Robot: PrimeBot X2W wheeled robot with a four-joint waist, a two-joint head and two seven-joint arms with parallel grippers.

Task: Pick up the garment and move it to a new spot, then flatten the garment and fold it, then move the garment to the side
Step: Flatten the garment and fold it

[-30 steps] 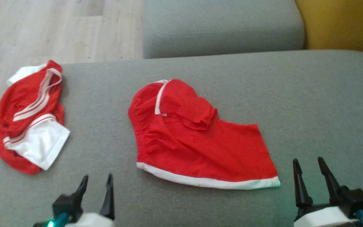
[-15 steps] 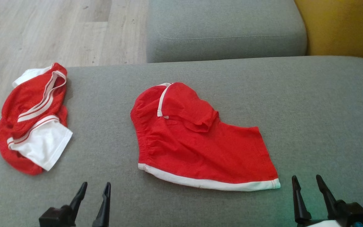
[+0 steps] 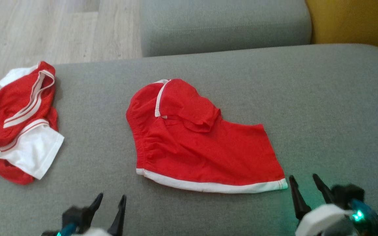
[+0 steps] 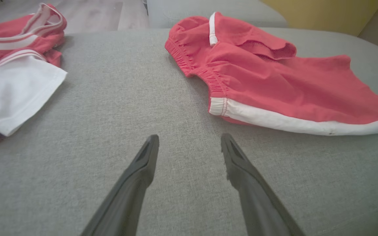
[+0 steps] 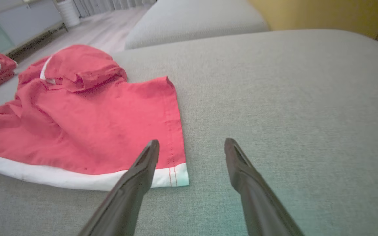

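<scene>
Lying rumpled on the grey sofa cushion (image 3: 323, 108), the red shorts (image 3: 202, 147) sit just ahead of both claws, one part folded back on top. The cloth looks thin and soft: light, limp, likely to sag, so a pinch on a stitched edge should hold best. The white hem corner (image 5: 176, 173) lies just by the right claw (image 3: 303, 178); the elastic waistband (image 4: 208, 82) lies ahead and right of the left claw (image 3: 111, 197). Both claws are spread wide, empty. A second red-and-white garment (image 3: 18, 124) lies well to the left claw's left.
</scene>
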